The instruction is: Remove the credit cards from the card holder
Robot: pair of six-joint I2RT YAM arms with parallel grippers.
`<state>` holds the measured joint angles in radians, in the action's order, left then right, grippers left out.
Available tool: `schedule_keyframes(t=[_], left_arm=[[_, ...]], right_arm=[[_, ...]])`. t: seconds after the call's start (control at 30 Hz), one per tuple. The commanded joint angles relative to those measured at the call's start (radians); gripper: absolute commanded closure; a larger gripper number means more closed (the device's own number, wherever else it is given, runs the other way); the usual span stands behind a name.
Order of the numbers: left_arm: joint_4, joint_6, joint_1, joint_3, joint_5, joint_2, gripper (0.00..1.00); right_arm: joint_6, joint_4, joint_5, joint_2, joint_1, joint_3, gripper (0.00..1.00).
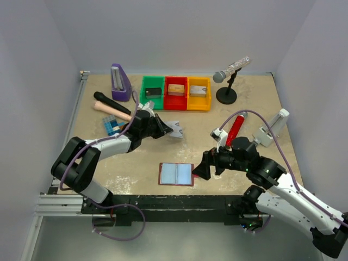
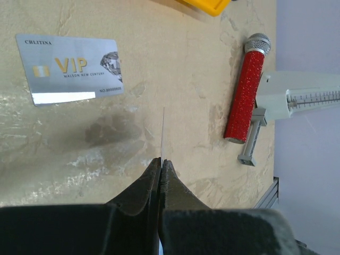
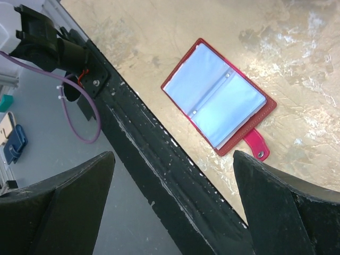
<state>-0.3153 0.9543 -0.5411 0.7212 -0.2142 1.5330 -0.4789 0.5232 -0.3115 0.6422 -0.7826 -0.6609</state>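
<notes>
Left wrist view: left claw (image 2: 161,163) pinches a thin card (image 2: 163,133) edge-on over the middle of the counter (image 2: 191,79); a silver card (image 2: 69,69) lies flat nearby. Right claw (image 3: 173,159) is spread wide just beside the open red card holder (image 3: 218,101), near the counter's near edge.

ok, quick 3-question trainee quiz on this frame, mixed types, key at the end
1. True or false: the card holder lies open on the table.
2. What does the left hand pinch? A) a card seen edge-on B) a pen C) nothing
3. Fill in: the right hand is ___ (open or shut).
Key: 1 true; 2 A; 3 open.
</notes>
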Motion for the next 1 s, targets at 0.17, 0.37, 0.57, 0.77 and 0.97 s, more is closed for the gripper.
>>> schedule_keyframes(t=[0.17,0.37,0.57,0.77,0.97], left_arm=[[-0.041,-0.002,0.055,0.057,-0.037,0.115,1.00],[-0.067,-0.002,0.059,0.034,-0.059,0.139,1.00],[-0.079,0.015,0.064,0.032,-0.083,0.179,1.00],[-0.062,0.023,0.070,0.043,-0.080,0.214,0.99],[-0.030,0.012,0.084,0.047,-0.068,0.214,0.91]], right_arm=[[-0.001,-0.049,-0.040,0.037,0.003,0.003,0.01],[-0.001,-0.060,-0.043,0.057,0.002,-0.009,0.01],[-0.006,-0.072,-0.047,0.070,0.002,-0.002,0.01],[-0.009,-0.063,-0.038,0.073,0.002,-0.003,0.01],[-0.006,-0.054,-0.032,0.071,0.002,-0.003,0.01]])
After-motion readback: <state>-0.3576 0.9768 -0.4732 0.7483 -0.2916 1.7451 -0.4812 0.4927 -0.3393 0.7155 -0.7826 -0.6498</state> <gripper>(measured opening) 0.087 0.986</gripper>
